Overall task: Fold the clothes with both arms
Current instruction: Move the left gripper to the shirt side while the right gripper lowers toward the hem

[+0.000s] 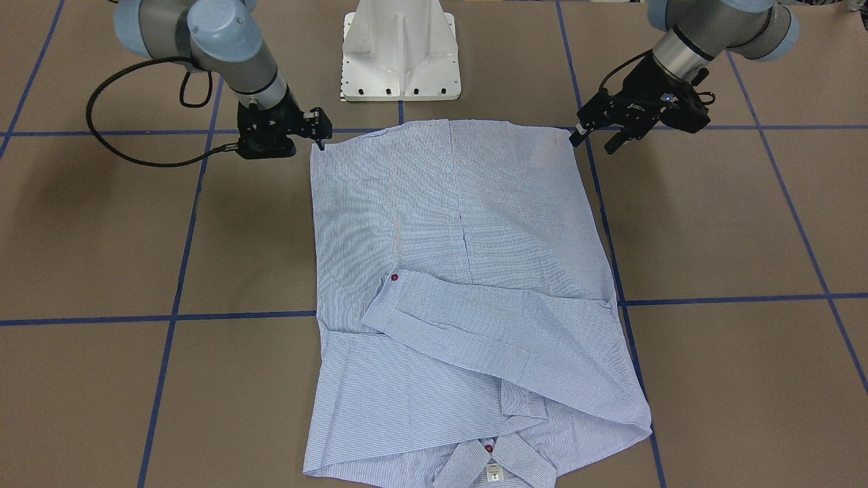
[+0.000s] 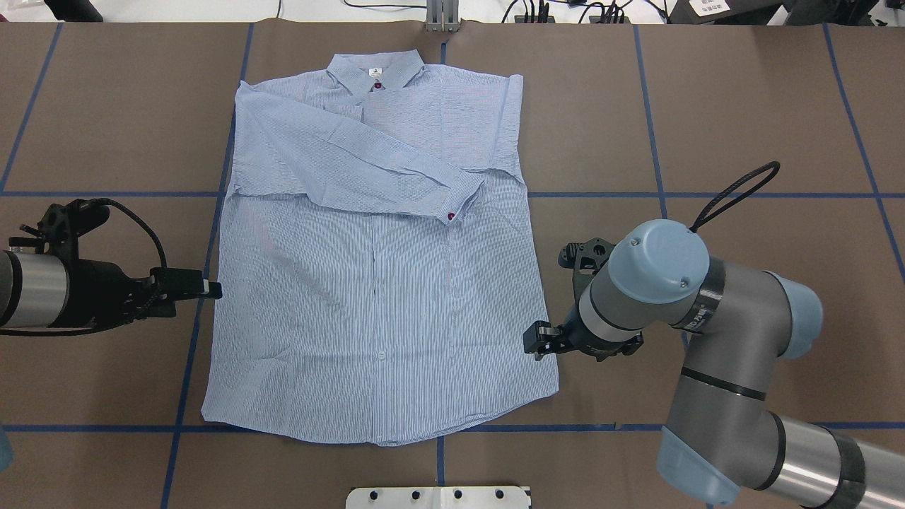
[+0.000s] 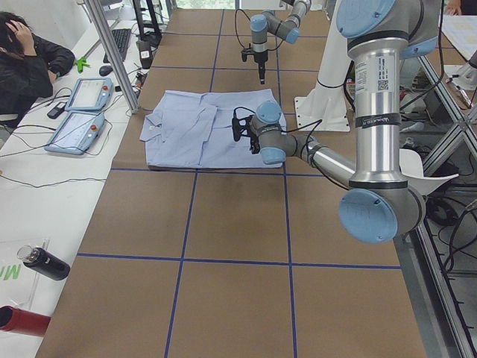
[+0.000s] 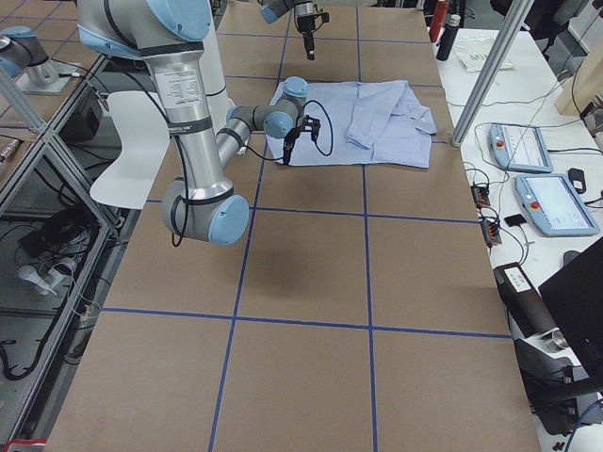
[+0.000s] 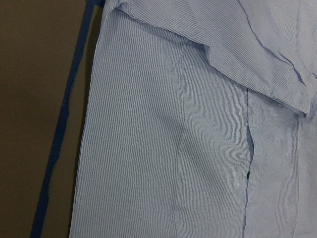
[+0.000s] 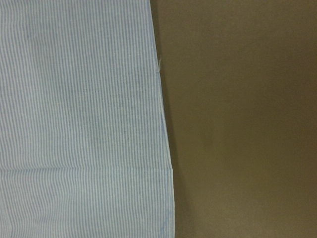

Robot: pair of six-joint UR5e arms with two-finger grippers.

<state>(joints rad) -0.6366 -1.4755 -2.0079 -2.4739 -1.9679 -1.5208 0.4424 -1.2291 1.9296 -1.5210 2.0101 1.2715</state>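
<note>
brown tabletop (image 2: 707,106) bore the sleeve-folded shirt (image 2: 368,297); left claw (image 1: 594,144) gaped, right claw (image 2: 535,341) gaped too (next needed, i judged: pinching both side edges).

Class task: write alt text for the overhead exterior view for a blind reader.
A striped shirt lies flat on a brown table, one sleeve folded across its chest. The left gripper and right gripper flank its sides.

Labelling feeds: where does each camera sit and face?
Front-facing: across table, facing base; left arm view-right.
Overhead: behind robot, looking down; arms flank shirt.
Exterior left: table end; left arm near.
Exterior right: opposite end; right arm near.
Left wrist: down onto shirt; no gripper.
Right wrist: shirt edge, table; no gripper.
All show shirt.
</note>
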